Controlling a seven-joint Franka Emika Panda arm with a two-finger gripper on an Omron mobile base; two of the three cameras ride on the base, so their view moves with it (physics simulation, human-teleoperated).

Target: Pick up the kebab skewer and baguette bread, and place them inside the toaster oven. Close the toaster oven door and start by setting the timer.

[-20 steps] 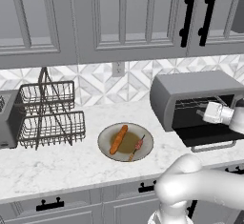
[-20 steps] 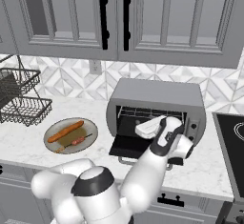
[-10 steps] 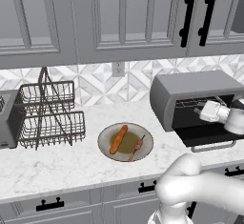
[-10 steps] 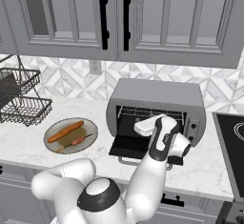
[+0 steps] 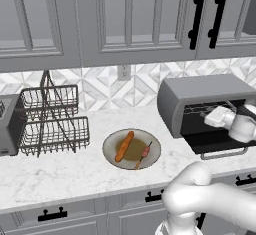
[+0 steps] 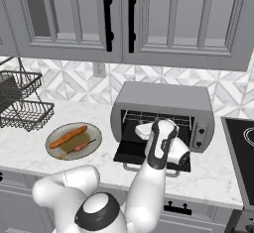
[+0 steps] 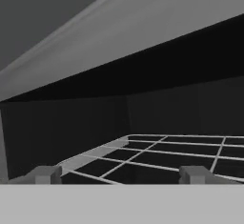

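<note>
Toaster oven (image 6: 163, 100) stands at the back of the marble surface (image 5: 65, 171), a grey metal box with a rounded top and small knobs down its right edge. Its door (image 6: 130, 151), a dark glass panel framed in grey with a silver bar handle along the outer edge, lies folded down flat in front of the opening, so the wire rack (image 7: 162, 154) inside is exposed. The gripper (image 7: 119, 174) sits at the mouth of the oven, just above the lowered door, pointing into the dark cavity; its fingers (image 7: 45, 174) are spread wide apart with nothing between them.

Left of the oven, a round grey plate (image 5: 112, 155) rests on the surface. On it lies the baguette bread (image 5: 124, 146), an elongated orange-tan loaf with rounded ends, set at a slant. Just beside it is the kebab skewer (image 5: 144, 153), a thin stick threaded with small red and brown chunks, much slimmer than the loaf. Farther left stands a two-tier wire dish rack (image 5: 52, 121).
</note>
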